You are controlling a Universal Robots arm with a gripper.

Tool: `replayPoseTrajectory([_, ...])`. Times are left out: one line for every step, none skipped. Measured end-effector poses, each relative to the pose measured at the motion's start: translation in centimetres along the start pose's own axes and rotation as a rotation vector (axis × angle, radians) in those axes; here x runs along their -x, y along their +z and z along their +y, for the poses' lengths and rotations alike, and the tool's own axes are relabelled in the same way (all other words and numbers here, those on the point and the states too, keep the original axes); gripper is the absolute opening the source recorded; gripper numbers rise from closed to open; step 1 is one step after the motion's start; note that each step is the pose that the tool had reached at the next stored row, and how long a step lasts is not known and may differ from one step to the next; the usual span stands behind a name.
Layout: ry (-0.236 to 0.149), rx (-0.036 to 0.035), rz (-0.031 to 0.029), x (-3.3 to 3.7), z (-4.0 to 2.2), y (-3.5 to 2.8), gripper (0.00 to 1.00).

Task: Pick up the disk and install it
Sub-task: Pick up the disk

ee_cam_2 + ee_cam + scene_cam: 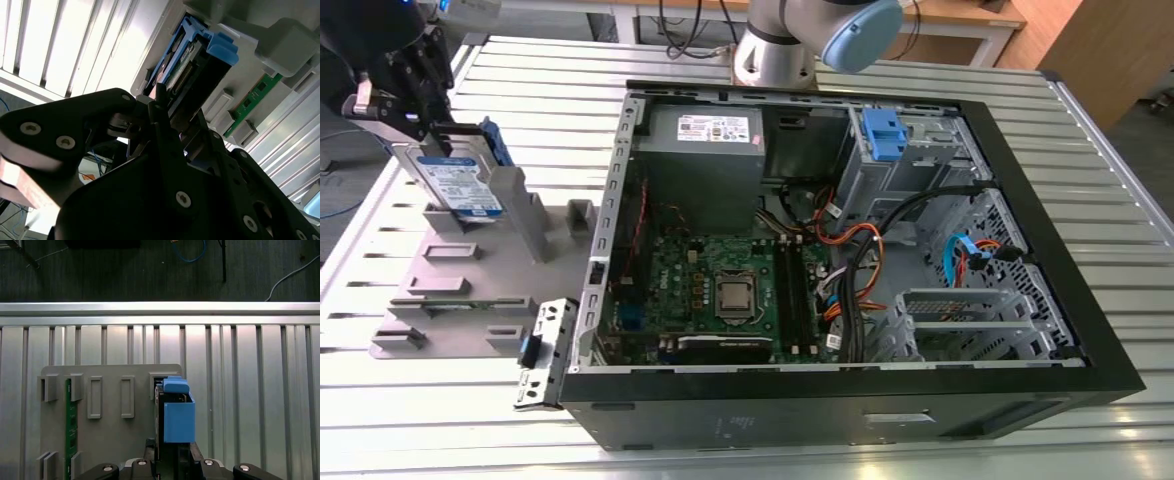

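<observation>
My tool (443, 140) grips the top of the disk (460, 190), standing upright at the grey holder (467, 290) on the table (854, 462); I think this is the pick-up, needing a straight, careful lift.

A robotics lab or workshop: a robot arm (787, 45) is mounted on a slatted aluminium desk (1067, 150) that carries an opened computer case (854, 410) and a grey parts fixture (467, 290), with loose cables (190, 252) on the dark floor and wooden benches (961, 15) behind.
</observation>
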State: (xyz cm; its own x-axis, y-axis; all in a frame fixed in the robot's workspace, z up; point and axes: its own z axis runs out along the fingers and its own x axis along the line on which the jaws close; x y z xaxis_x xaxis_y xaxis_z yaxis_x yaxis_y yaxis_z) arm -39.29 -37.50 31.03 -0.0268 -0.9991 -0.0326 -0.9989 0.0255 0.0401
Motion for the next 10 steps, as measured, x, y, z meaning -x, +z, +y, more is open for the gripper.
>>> replayPoseTrajectory([0.0, 0.0001, 0.0, 0.0, 0.0, 0.0, 0.35])
replayPoseTrajectory([0.0, 0.0, 0.0, 0.0, 0.0, 0.0, 0.35])
replayPoseTrajectory([0.0, 0.0001, 0.0001, 0.0, 0.0, -0.03, 0.35])
replayPoseTrajectory([0.0, 0.0006, 0.0003, 0.0, 0.01, -0.11, 0.35])
replayPoseTrajectory([0.0, 0.0005, 0.0003, 0.01, 0.01, -0.21, 0.35])
replayPoseTrajectory([0.0, 0.0002, 0.0001, 0.01, 0.02, -0.37, 0.35])
replayPoseTrajectory([0.0, 0.0, 0.0001, 0.02, 0.02, -0.56, 0.35])
replayPoseTrajectory([0.0, 0.0001, 0.0, 0.03, 0.03, -0.79, 0.35])
replayPoseTrajectory([0.0, 0.0001, 0.0, 0.03, 0.04, -1.02, 0.35])
replayPoseTrajectory([0.0, 0.0, 0.0, 0.04, 0.05, -1.25, 0.35])
